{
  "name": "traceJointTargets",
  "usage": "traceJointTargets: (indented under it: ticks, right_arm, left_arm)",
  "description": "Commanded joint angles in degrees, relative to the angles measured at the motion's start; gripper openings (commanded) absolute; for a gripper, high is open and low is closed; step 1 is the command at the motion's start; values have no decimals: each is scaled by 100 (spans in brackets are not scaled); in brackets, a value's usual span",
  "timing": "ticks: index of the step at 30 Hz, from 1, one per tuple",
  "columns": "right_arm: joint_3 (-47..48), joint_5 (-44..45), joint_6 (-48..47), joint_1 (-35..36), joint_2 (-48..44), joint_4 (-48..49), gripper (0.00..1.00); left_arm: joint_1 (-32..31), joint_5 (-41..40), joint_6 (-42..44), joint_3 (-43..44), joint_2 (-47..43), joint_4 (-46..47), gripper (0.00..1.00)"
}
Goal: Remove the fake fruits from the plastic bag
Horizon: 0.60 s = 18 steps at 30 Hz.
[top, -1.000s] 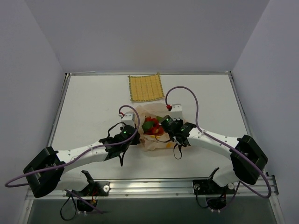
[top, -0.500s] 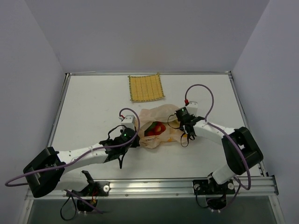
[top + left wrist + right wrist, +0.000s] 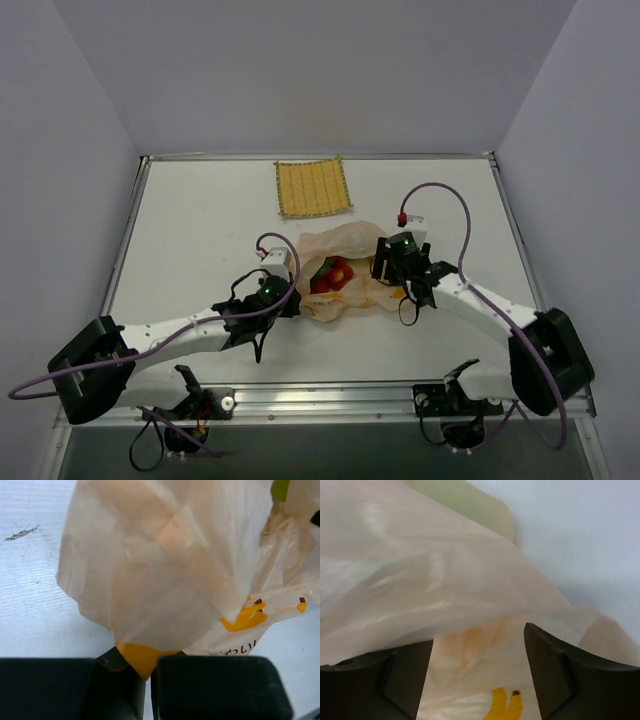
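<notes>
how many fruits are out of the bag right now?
0. The red berries and a green piece beside them both lie inside the plastic bag; others may be hidden.

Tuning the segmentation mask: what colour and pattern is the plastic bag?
The plastic bag is translucent pale peach with yellow-orange printed marks, best seen in the left wrist view.

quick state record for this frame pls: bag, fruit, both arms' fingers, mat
bag: plastic bag, crumpled, lying between the two arms
fruit: red berries showing inside the bag; no fruit seen outside it
left fingers: shut on the bag's edge
right fingers: open, right over the bag's film, gripping nothing
mat: yellow mat, beyond the bag, not touching it
</notes>
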Motion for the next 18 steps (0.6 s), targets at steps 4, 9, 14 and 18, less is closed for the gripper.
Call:
traceJointTargets:
  ticks: [4,9,14,18]
  right_arm:
    - [-78,-314,22,723,-2024,-733,71]
    - [-78,-551,-30,1549,-2106,-445,36]
    - [28,-526,-389,1788,-1209,548,40]
    - [212,-691,-846,1647,-437,1094,53]
  left_arm:
    - [-88,-174,5,220,-389,-3,3]
    - [-88,-245,32,290,-363,-39,2]
    - [-88,-271,-3,273,-302,-12,2]
    - [-88,-288,-21,220,-328,-30,2]
